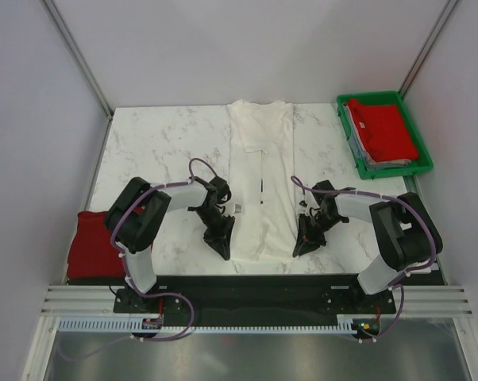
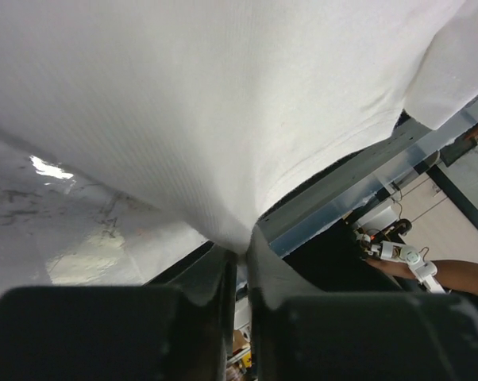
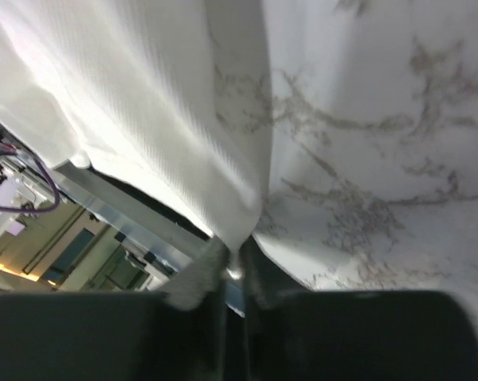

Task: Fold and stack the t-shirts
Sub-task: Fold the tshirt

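White t-shirt (image 1: 260, 182): there it is, dead centre, a long narrow strip of soft cloth running from 12 to 6 o'clock, with a thin dark mark along its middle.
Cloth up close (image 2: 223, 119): a fine ribbed knit, lifted into a taut peak at each near corner.
Left jaws: closed tight, pinching the shirt's hem at about 7 o'clock of the strip.
Right jaws: also clamped down, nipping the hem at about 5 o'clock.
Red t-shirt (image 1: 92, 242): a folded block lying flat on the surface at 8 o'clock.
Green tray (image 1: 395, 170): rigid plastic, rectangular, up at 2 o'clock.
Tray stack (image 1: 386, 131): a folded red shirt on top, with paler layers showing beneath.
Surface (image 1: 159, 143): glossy white marble pattern with grey veins.
Room: plain pale walls, metal posts in the corners, and a ribbed metal rail along the near edge.
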`<state>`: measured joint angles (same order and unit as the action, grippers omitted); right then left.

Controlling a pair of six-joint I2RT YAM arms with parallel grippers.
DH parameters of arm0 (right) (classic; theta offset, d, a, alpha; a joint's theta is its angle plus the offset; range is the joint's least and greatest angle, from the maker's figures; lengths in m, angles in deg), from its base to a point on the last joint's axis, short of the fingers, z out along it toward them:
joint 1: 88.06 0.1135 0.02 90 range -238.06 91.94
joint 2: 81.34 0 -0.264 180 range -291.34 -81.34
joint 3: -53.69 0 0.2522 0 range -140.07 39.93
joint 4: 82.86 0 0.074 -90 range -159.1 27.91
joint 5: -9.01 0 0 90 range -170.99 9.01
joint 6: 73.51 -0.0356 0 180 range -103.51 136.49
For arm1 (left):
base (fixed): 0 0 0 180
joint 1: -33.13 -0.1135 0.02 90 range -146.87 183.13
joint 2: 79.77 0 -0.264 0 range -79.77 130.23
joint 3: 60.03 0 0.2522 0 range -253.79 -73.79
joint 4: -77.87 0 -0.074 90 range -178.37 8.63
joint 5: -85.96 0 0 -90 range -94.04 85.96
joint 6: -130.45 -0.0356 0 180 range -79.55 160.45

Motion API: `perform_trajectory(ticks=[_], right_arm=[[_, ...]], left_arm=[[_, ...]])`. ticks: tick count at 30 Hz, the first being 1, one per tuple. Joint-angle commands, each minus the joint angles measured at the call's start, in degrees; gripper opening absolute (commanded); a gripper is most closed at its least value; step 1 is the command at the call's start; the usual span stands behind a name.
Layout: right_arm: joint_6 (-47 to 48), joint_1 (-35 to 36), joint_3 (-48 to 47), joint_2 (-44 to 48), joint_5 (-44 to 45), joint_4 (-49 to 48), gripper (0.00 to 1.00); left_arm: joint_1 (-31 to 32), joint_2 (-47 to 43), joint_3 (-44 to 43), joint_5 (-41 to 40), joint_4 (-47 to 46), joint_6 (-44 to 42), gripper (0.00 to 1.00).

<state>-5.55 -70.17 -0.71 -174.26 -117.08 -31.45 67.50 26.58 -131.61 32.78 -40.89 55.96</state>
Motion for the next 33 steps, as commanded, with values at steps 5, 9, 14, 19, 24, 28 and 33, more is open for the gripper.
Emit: perform_trajectory(ticks=[5, 9, 14, 19, 24, 28, 33], right_arm=[[0.2, 0.4, -1.5, -0.5, -1.3, -3.0, 0.0], [0.8, -0.7, -3.4, 2.9, -4.4, -2.0, 0.0], [2.4, -5.9, -9.3, 5.9, -5.7, 2.0, 0.0], [2.9, -9.2, -17.3, 3.9, -5.2, 2.3, 0.0], [1.7, -11.5, -26.9, -2.5, -4.6, -1.3, 0.0], [1.7, -12.4, -34.3, -8.9, -3.7, -3.3, 0.0], [3.4, -13.2, -42.8, -17.6, -2.6, -4.2, 0.0]], left_arm=[[0.3, -0.6, -2.6, 1.9, -0.4, 0.4, 0.02], [0.1, -3.2, -5.6, -0.9, 1.0, -1.4, 0.02], [-1.8, -6.4, -10.4, -5.7, 4.6, -4.3, 0.02], [-4.2, -5.9, -18.0, -10.8, 5.7, -5.2, 0.02], [-5.1, -0.1, -30.0, -15.0, 6.0, -7.8, 0.02], [-5.3, 5.6, -38.2, -18.8, 6.0, -8.9, 0.02], [-6.6, 12.8, -46.6, -22.5, 6.0, -9.9, 0.02]])
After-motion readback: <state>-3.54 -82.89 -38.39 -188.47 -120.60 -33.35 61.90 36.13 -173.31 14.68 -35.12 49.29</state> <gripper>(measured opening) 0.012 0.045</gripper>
